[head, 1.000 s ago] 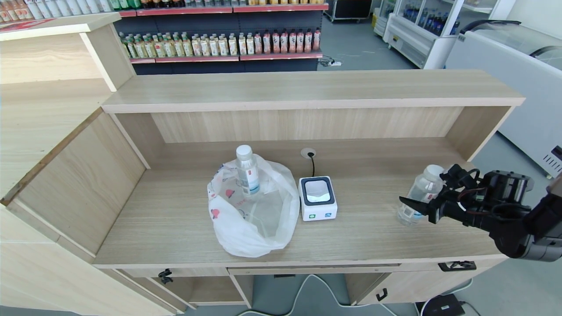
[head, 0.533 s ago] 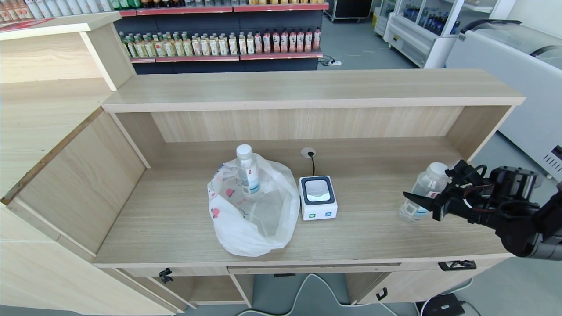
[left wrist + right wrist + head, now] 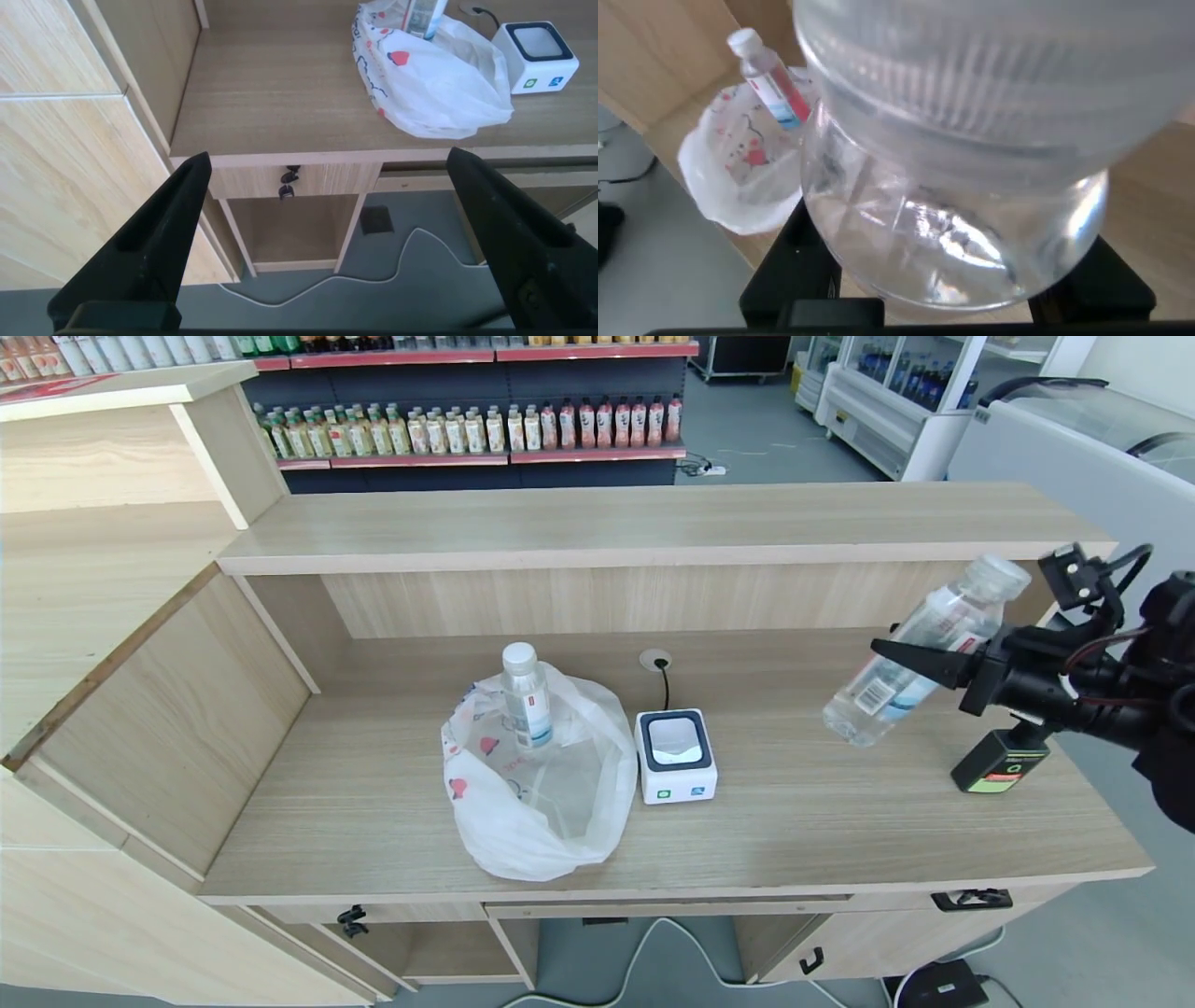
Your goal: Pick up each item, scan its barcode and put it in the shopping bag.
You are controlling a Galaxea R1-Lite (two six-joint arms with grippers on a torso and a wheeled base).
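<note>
The clear plastic water bottle (image 3: 878,695), in the head view, is tilted in the air above the right part of the light wooden counter (image 3: 794,821). The right gripper (image 3: 943,663) pinches it at the middle, well right of the white cube scanner (image 3: 675,756) and the white printed shopping bag (image 3: 523,803). In the left wrist view, the left gripper (image 3: 329,163) has its fingers spread. In the right wrist view the bottle's wall (image 3: 952,187) looks smooth. I judge it may slip or turn in the grip, so its barcode would miss the scanner.
</note>
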